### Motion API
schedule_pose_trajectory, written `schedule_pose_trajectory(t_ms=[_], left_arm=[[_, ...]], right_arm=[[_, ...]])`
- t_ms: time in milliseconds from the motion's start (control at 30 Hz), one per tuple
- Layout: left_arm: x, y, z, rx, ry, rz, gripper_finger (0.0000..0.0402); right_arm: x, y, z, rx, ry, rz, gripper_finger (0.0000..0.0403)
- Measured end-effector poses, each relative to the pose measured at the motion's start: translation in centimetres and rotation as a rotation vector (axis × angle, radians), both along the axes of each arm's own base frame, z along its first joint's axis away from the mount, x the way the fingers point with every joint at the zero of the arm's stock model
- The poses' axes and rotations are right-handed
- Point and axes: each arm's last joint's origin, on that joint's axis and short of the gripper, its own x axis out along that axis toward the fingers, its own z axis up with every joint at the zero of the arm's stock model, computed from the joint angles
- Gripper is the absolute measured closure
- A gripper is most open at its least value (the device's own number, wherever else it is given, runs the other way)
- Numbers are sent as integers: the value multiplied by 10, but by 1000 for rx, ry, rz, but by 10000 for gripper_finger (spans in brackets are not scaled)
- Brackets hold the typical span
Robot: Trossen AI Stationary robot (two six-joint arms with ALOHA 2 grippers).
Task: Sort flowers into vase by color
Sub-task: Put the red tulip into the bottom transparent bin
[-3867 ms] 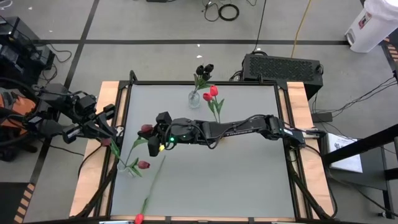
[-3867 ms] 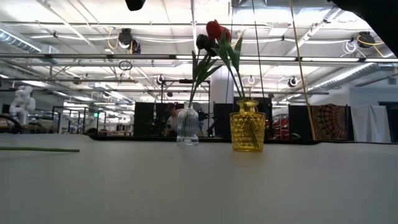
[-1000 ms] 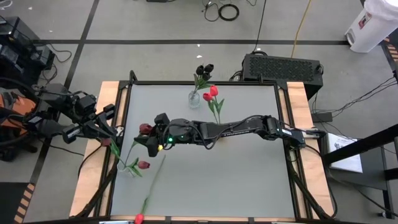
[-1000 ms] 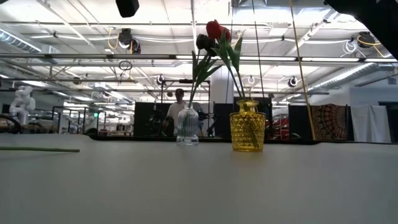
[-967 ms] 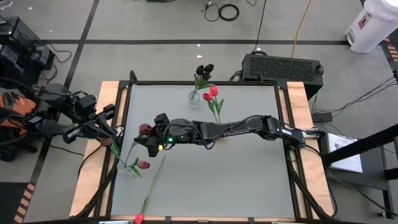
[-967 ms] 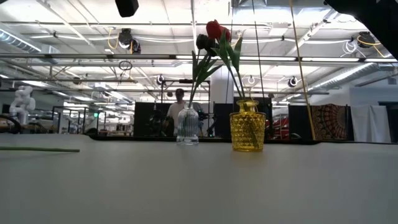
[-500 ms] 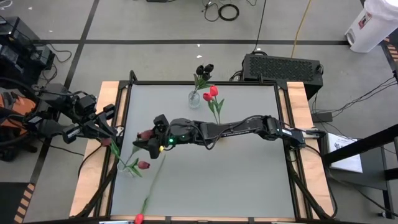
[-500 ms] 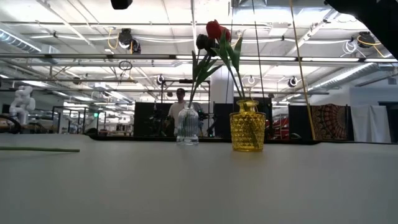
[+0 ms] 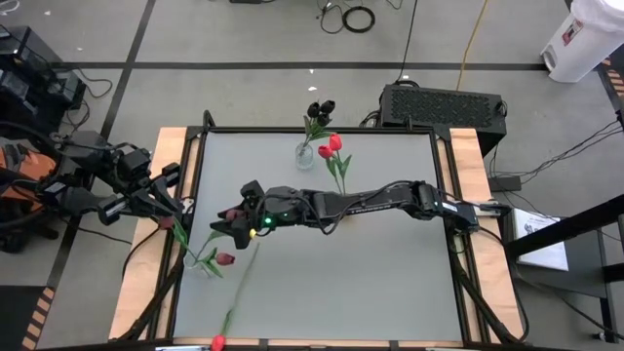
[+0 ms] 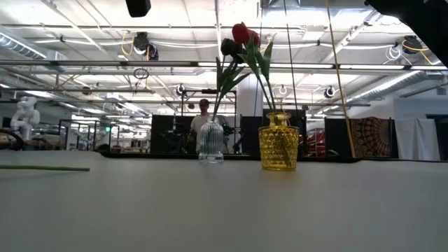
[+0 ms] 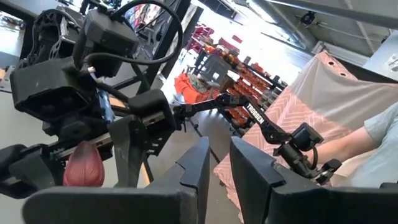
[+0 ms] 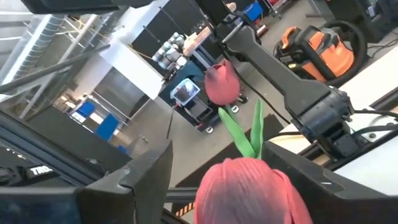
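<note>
Across the grey rectangular tabletop, the dark right arm reaches from the right edge toward the left edge. Its right gripper has fingers spread wide, with a dark maroon tulip head between them; contact cannot be judged. At the left edge, the left gripper holds nothing, fingers nearly pressed together. Near the far edge stands a clear ribbed glass vase holding black tulips; beside it, a yellow textured glass vase holds bright red tulips. One red tulip with a long stem lies at the near edge, toward the left corner.
</note>
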Motion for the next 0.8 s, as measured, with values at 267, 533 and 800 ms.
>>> schedule_pose_trajectory(t_ms=[267,533,800], left_arm=[[0,0,0,0,0,0,333],[0,0,0,0,0,0,333],[0,0,0,0,4,0,333]], right_arm=[[0,-3,0,-13,2,-32,165],[-1,-8,4,-26,-16,-52,165],[-1,-10,5,-31,-21,-100,165]])
